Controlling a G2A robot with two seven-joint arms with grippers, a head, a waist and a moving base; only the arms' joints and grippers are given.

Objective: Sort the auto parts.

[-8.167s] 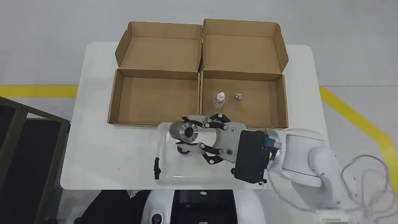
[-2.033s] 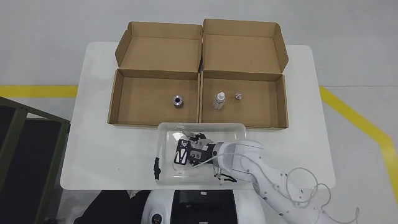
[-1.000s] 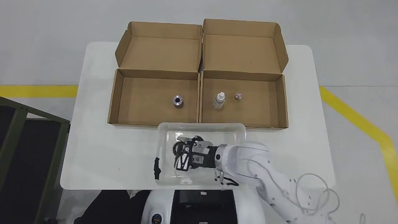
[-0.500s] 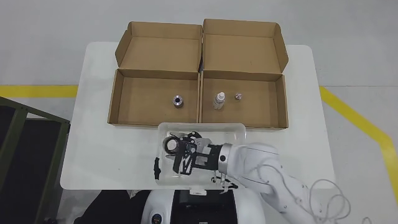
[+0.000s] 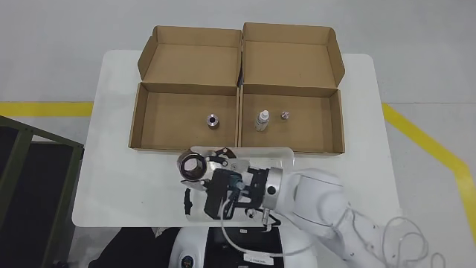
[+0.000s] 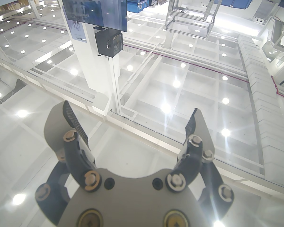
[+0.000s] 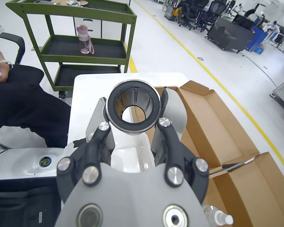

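Right pincer (image 7: 133, 106) closed on a linear bearing (image 7: 142, 99) at left rim of clear tray (image 5: 282, 151) | left pincer (image 6: 131, 109) wide open, empty, facing ceiling (image 6: 179, 72) | tray rests on white worktop (image 5: 111, 179).

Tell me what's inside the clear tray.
The clear tray looks bare along its far strip. The right gripper, shut on a metal sleeve, and its arm cover the rest.

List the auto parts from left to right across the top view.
Held bearing sleeve → small metal ring → white bottle → small reddish part.
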